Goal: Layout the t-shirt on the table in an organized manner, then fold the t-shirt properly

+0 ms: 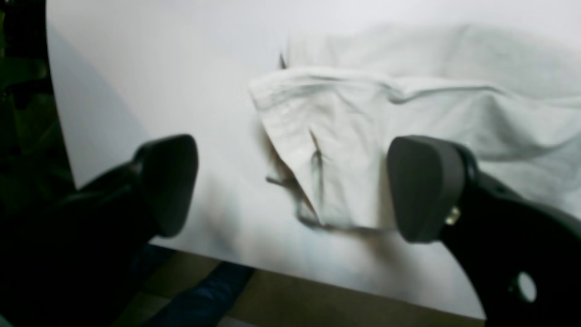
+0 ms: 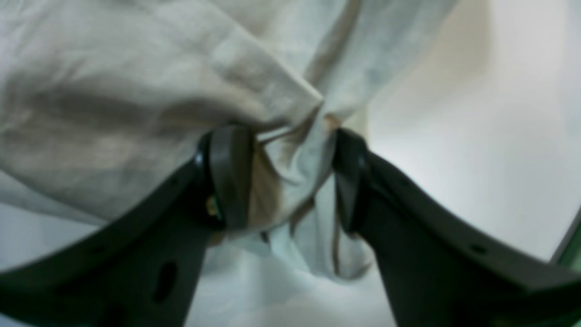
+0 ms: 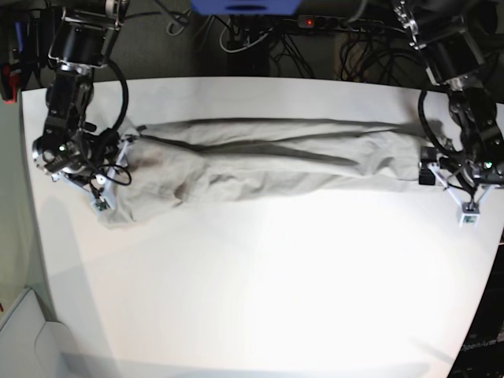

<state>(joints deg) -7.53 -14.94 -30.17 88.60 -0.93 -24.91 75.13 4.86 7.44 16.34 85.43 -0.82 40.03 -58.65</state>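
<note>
Grey-beige wrinkled cotton t-shirt point(image 3: 260, 161) lies stretched in a long band across the matte white table point(image 3: 260, 299), so layout is in hand. Right gripper point(image 2: 290, 177) clamps a bunched fold; left gripper point(image 1: 290, 186) stands wide apart, empty, over the other end point(image 1: 327, 150). Next move likely calls for regrasping and spreading the cloth flat.

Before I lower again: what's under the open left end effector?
Under the left end effector lie a released t-shirt corner and bare table. The table beneath the cloth is hidden.

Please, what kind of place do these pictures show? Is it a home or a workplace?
Most likely a robotics lab or test bench, not a home. Two robot arms stand over a bare white table, loose cables and a power strip run behind it, and the only household item is one t-shirt stretched out between the arms.
</note>
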